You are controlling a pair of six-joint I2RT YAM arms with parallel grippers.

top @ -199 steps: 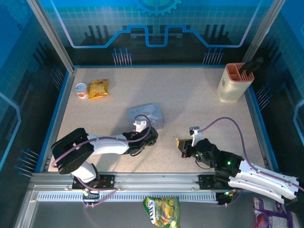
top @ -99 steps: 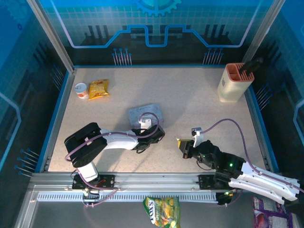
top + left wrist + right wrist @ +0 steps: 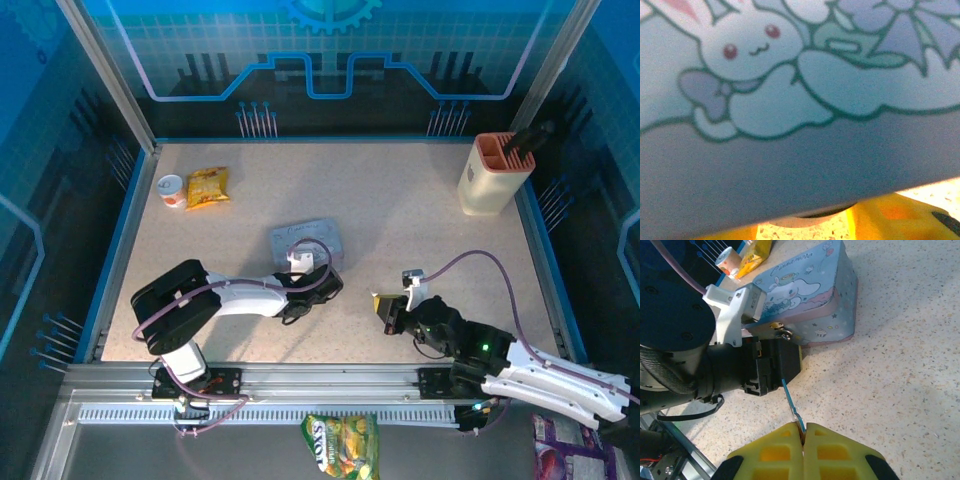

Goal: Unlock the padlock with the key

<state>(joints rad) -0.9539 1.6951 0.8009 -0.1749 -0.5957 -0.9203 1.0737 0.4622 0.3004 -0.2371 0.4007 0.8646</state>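
Top view: the left pincer (image 3: 328, 278) sits against the near edge of the tin box (image 3: 308, 238) on the surface (image 3: 420, 220). It stands about half open; I cannot tell whether it is moving. The right pincer (image 3: 383, 302) lies apart, to its right.

Left wrist view: the box's cartoon-printed wall looms just ahead of the yellow pads (image 3: 890, 217).

Right wrist view: the right pincer (image 3: 803, 432) is clamped tight on the key (image 3: 791, 402), which juts ahead to the left pincer's black body. The padlock (image 3: 781, 330) hangs just beyond, at the box's front.
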